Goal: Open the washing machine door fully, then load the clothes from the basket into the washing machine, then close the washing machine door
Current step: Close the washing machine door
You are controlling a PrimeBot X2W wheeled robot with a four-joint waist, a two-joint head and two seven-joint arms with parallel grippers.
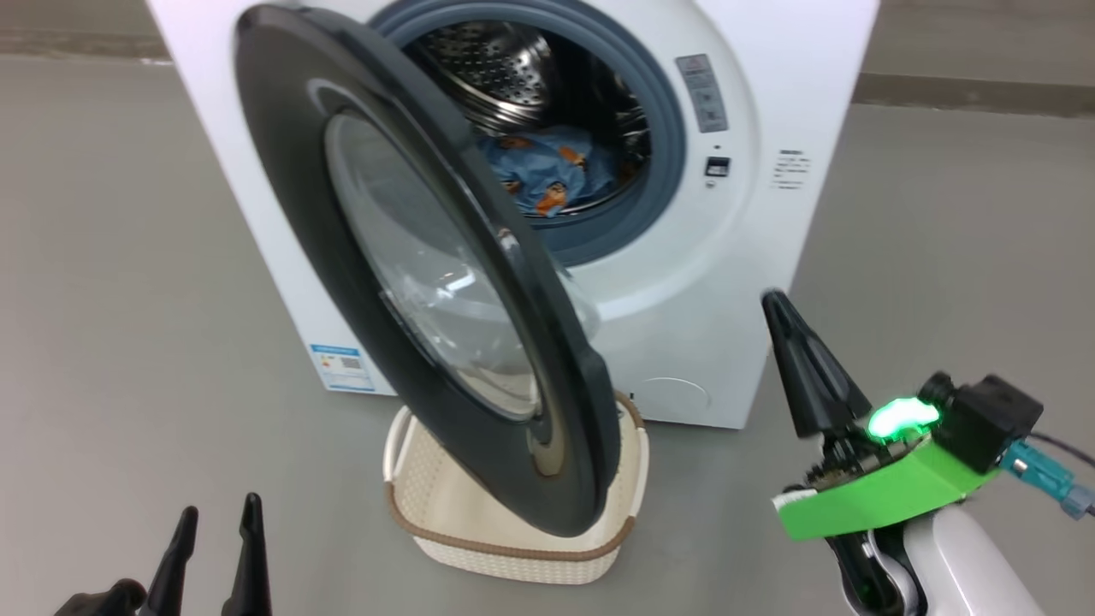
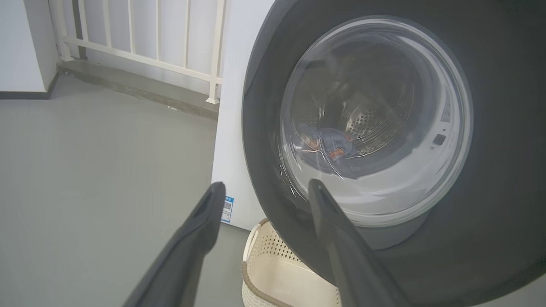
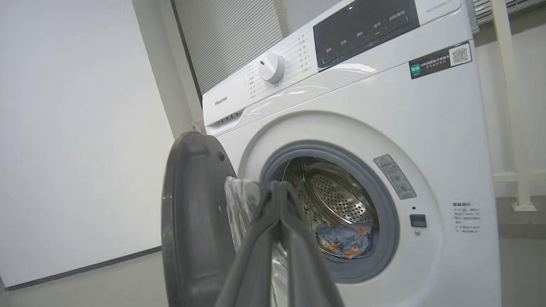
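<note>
Clothes (image 1: 547, 171) are in neither gripper: the right gripper (image 1: 777, 306) has its two dark fingers pressed together on nothing, raised at the near right and pointing toward the washing machine (image 1: 736, 257), apart from it. The left gripper (image 1: 220, 509) sits low at the near left, jaws spread and empty, aimed at the outer face of the washing machine door (image 1: 428, 274). That door, black-rimmed with a bulging clear glass centre, is hinged on the left and stands swung roughly halfway out, its lower edge above the basket (image 1: 445, 500) on the grey floor (image 1: 103, 299) just in front of the machine. What shows of the basket's inside is bare. Farther back, the light blue printed bundle lies at the bottom of the steel drum (image 1: 505, 68), inside the grey seal (image 1: 667, 128). Opening and loading look done; closing the door remains, and neither gripper touches it yet
</note>
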